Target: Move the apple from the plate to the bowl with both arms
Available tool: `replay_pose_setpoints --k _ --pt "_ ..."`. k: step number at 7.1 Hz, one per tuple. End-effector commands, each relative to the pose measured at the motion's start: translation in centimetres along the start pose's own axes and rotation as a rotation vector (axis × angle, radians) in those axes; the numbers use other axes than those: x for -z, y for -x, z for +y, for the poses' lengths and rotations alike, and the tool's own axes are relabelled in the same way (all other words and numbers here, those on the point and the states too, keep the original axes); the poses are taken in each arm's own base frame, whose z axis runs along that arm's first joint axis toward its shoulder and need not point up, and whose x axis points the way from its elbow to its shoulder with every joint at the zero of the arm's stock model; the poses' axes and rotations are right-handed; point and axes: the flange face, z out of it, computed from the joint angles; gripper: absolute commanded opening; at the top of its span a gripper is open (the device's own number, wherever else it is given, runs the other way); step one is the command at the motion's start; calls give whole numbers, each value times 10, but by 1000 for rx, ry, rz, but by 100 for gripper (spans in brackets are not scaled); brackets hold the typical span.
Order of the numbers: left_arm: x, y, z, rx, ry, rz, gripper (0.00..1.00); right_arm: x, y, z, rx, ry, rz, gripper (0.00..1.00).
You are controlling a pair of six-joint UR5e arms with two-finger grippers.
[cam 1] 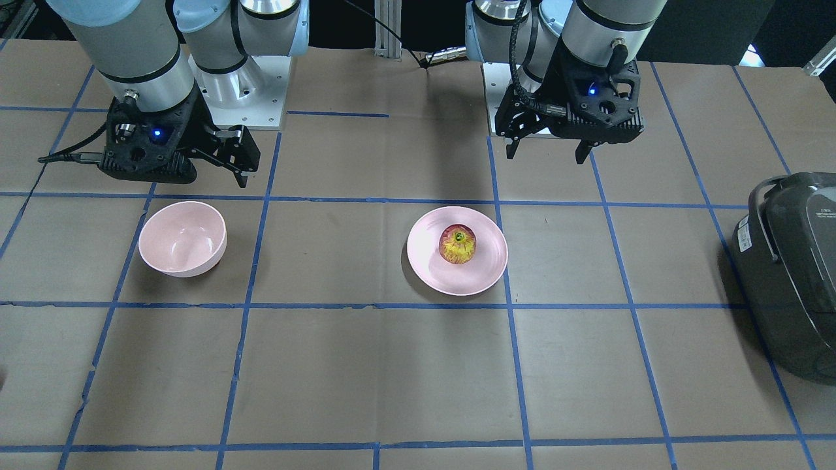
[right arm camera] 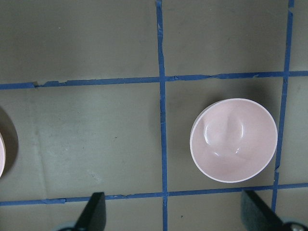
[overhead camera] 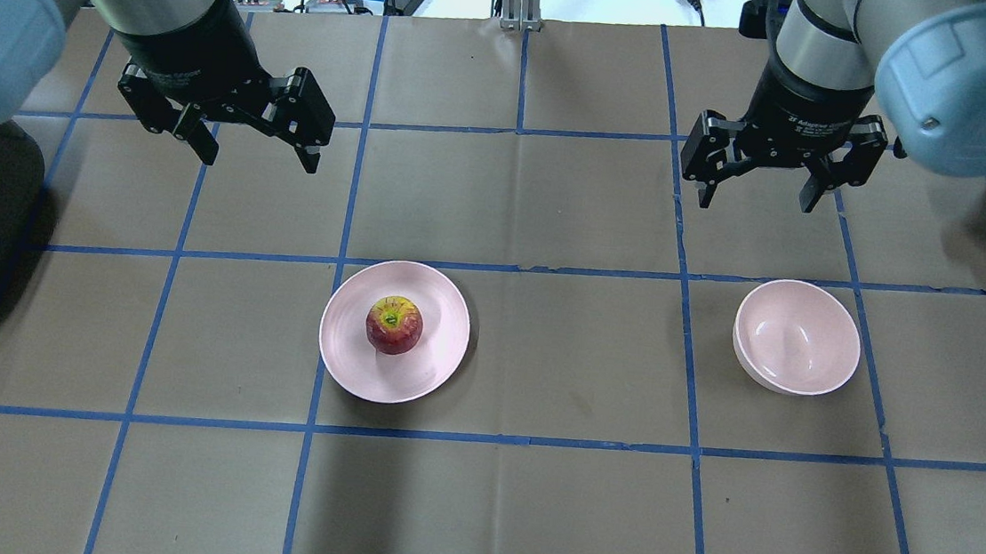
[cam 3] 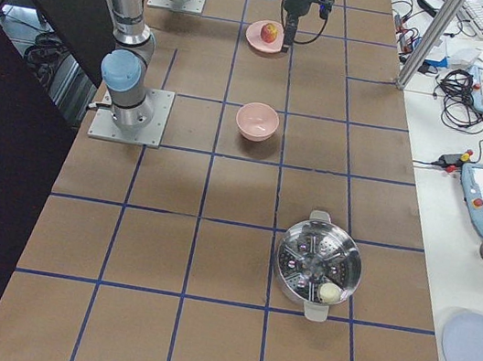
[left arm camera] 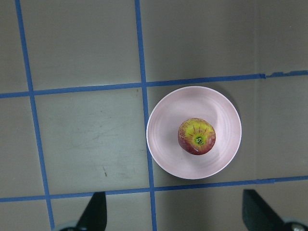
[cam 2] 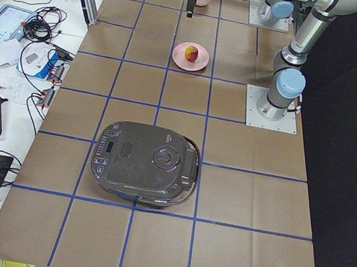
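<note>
The apple (overhead camera: 394, 325) sits on the plate (overhead camera: 432, 356), a little left of the middle of the surface (overhead camera: 526, 512), almost under the left claw (overhead camera: 259, 163), the nearer one. That claw and the right claw (overhead camera: 755, 204) hang spread apart, empty.

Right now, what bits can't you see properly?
- Apple underside: hidden by the apple itself in every view.
- Cooker: cut off by the right edge in the front view, by the left edge overhead.
- Left hand: its wrist view shows only fingertips at the bottom edge.
- Pale lump in the steel pot: too small in the right view to name.
</note>
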Motion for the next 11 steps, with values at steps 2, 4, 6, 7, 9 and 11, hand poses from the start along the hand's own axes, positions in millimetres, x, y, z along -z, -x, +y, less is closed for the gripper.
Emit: replay_pose_setpoints --k 2,4,6,7,9,11 --pt "0 0 0 1 -1 -1 100 1 0 -1 -3 -6 0 99" --pt "0 0 0 1 0 1 100 1 0 -1 -3 -6 -2 98" --pt "-1 0 0 -1 2 1 100 0 0 0 -1 -3 -2 99" --pt "-2 -1 0 -2 5 -1 100 0 0 0 -2 -4 -2 99" --pt "-24 -5 -12 1 43 -1 100 -2 -10 -3 4 9 -2 99" --pt "-85 -15 1 97 108 15 100 -32 -64 -11 10 61 -7 98"
